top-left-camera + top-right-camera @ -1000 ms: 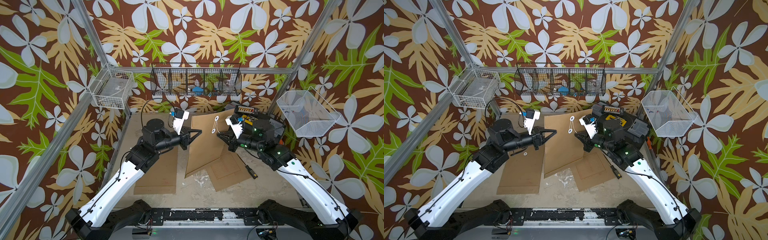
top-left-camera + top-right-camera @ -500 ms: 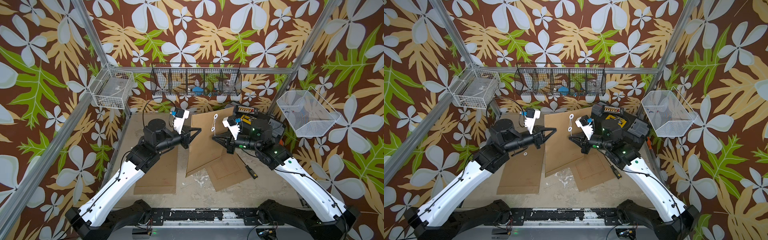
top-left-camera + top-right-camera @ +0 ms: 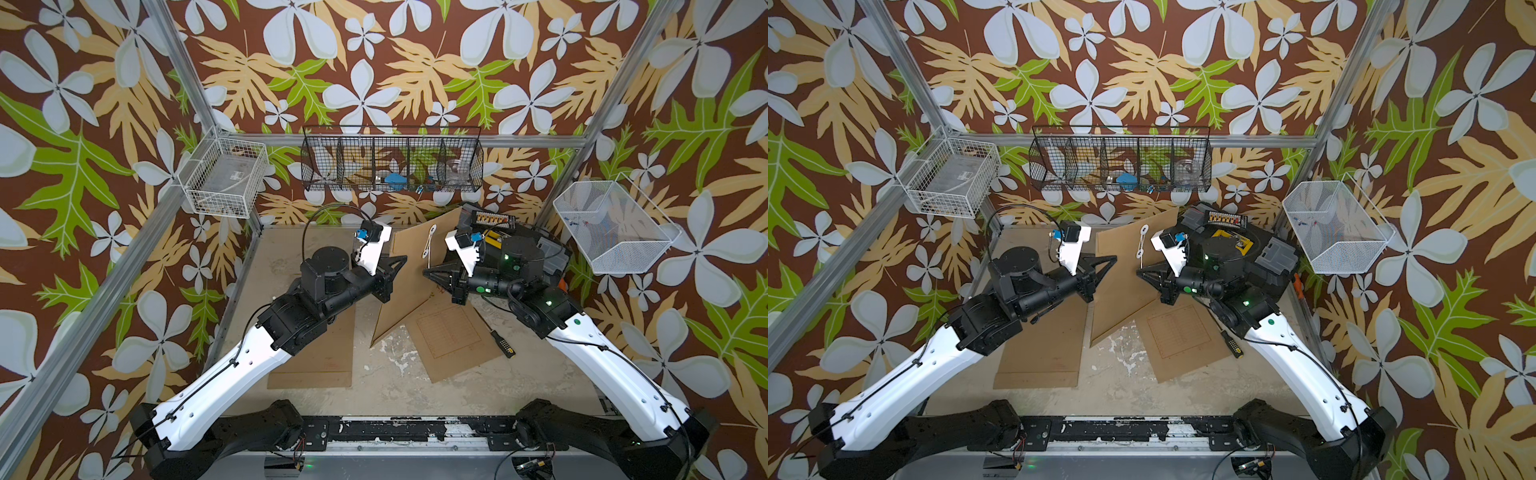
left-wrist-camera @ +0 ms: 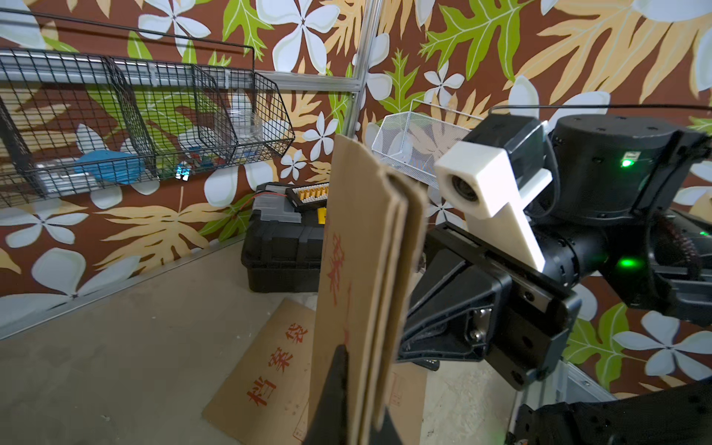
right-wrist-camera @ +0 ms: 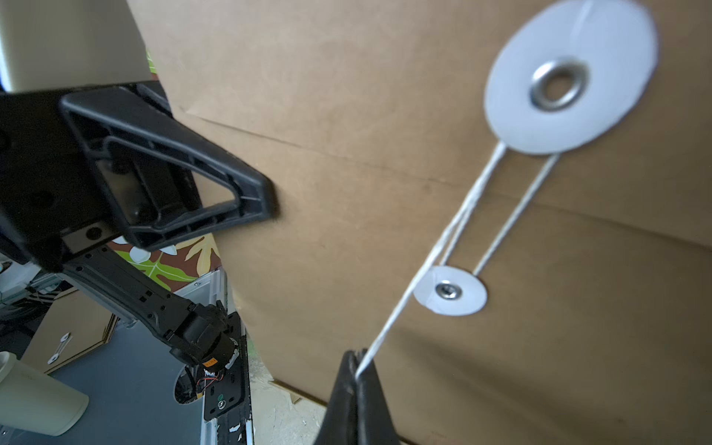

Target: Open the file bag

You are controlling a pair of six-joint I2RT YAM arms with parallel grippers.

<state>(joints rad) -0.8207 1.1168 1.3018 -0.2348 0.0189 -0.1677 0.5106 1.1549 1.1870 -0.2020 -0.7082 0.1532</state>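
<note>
Floral wallpaper rings a scuffed beige table point(image 3: 386, 386). In both top views the file bag point(image 3: 399, 303) stands on edge mid-table, between the left gripper point(image 3: 404, 259) and the right gripper point(image 3: 424, 273). Spare bags point(image 3: 316, 357) lie flat beneath, with a screwdriver point(image 3: 500, 340) near right and a toolbox point(image 3: 1258, 237) far right (partly under the right arm). Left wrist view: the left gripper is clamped on the bag's edge, and the bag hides the right gripper's tips. Right wrist view: the right gripper pinches the string point(image 5: 400, 319) coming off the closure discs point(image 5: 450, 291).
</note>
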